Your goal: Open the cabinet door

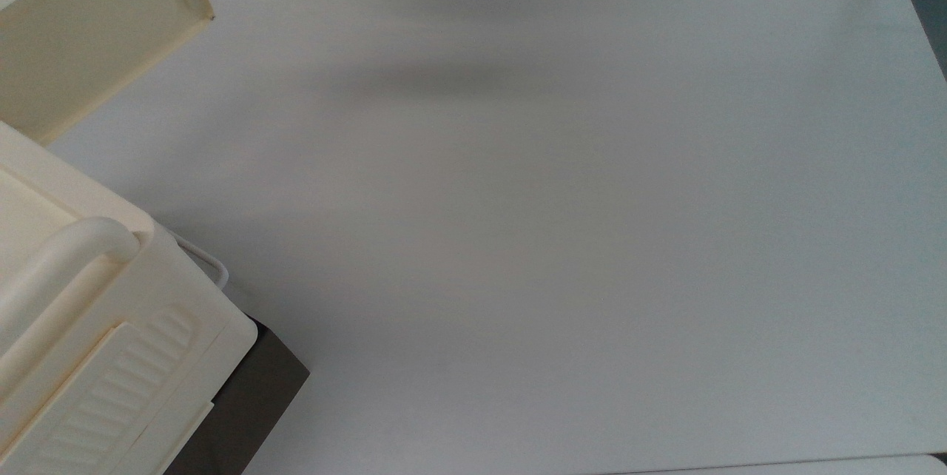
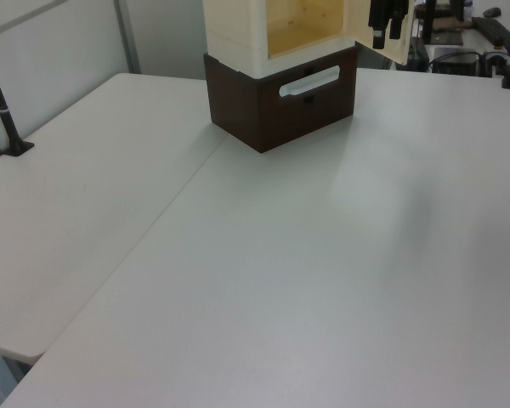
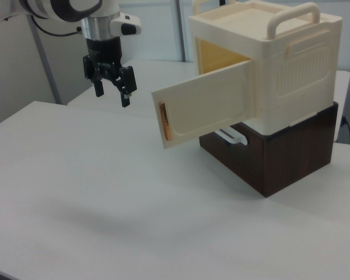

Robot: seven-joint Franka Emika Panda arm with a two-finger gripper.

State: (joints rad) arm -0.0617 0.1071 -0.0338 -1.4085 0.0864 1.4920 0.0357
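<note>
cabinet door (image 1: pixel 81 31) swung open at top left, cabinet (image 1: pixel 89 327) below, white table (image 1: pixel 562 223)

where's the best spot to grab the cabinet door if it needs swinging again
Probably the copper-brown handle strip on the cabinet door, at its free edge, farthest from the hinge. It stands upright, so come level from the right view's left, where the open gripper hangs, one finger on each side of the strip.

Top view looks straight down; left and right views face the cabinet (image 3: pixel 268 70) from different angles.
</note>
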